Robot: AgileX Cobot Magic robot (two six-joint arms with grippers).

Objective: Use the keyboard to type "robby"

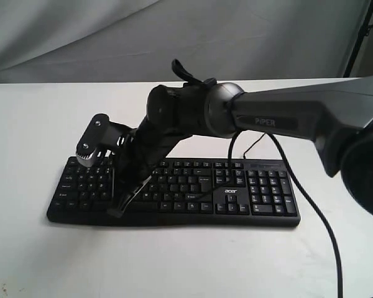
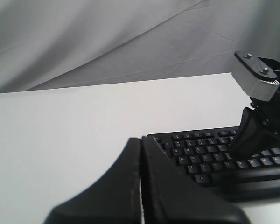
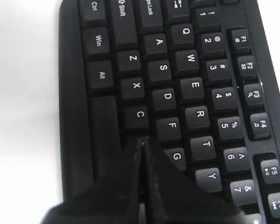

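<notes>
The black keyboard (image 1: 236, 192) lies across the white table (image 1: 186, 261), with its number pad and "acer" logo toward the right. My right arm reaches across to its left half. The right gripper (image 1: 116, 212) is shut and empty, pointing down at the bottom letter row. In the right wrist view the right gripper (image 3: 142, 140) ends just past the C key (image 3: 139, 114), beside F and G, and hides the key beneath it. Whether it touches a key is unclear. My left gripper (image 2: 141, 139) is shut and empty, off the left end of the keyboard (image 2: 200, 154).
A thin black cable (image 1: 311, 205) runs from behind the keyboard toward the back right of the table. Grey cloth (image 1: 81, 37) hangs behind the table. The right arm's wrist housing (image 2: 255, 77) stands over the keyboard's left part.
</notes>
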